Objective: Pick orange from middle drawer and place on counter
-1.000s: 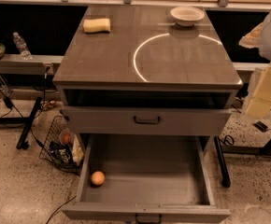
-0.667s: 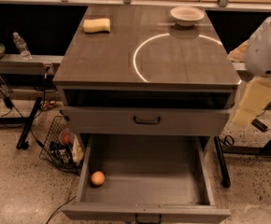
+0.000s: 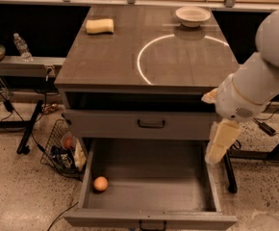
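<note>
The orange lies on the floor of the open middle drawer, in its front left corner. The counter above it is a grey-brown wood top with a white circular arc. My gripper hangs down from the white arm at the right, beside the cabinet's right edge and just above the drawer's right wall. It is far to the right of the orange and not touching it.
A yellow sponge and a white bowl sit at the back of the counter. The shut upper drawer front has a black loop handle. A wire basket with a reddish ball stands left of the drawer. A side shelf holds a bottle.
The arm has swung in from the right edge, leftward and down, bringing the gripper beside the cabinet above the drawer's right wall. The orange has not moved.
</note>
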Motion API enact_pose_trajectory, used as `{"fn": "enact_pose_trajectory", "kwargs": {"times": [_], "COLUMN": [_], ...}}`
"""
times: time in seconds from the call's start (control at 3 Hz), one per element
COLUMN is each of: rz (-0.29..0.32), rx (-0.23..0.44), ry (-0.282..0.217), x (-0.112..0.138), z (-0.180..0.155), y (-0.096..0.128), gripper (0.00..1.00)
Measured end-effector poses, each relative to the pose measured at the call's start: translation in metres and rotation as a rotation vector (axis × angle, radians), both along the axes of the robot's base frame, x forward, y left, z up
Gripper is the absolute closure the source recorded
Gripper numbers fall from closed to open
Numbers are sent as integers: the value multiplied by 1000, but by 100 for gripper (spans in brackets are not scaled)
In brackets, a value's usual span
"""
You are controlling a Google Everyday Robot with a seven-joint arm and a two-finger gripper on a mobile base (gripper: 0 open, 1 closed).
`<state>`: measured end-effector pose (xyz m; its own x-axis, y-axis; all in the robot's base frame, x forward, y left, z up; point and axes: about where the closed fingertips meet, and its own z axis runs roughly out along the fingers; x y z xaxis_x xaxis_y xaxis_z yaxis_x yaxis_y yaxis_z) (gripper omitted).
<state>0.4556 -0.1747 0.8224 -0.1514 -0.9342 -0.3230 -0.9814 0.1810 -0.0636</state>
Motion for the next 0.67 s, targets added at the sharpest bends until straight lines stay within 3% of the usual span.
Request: {"fn": "enact_pose_trajectory", "kwargs": {"times": [0.33,0.67], "rz": [6,-1], "rx": [48,55], "ry": [89,94], "x": [-15,-15], "z": [-58,-62], "y": [9,9], "gripper": [0,0]}}
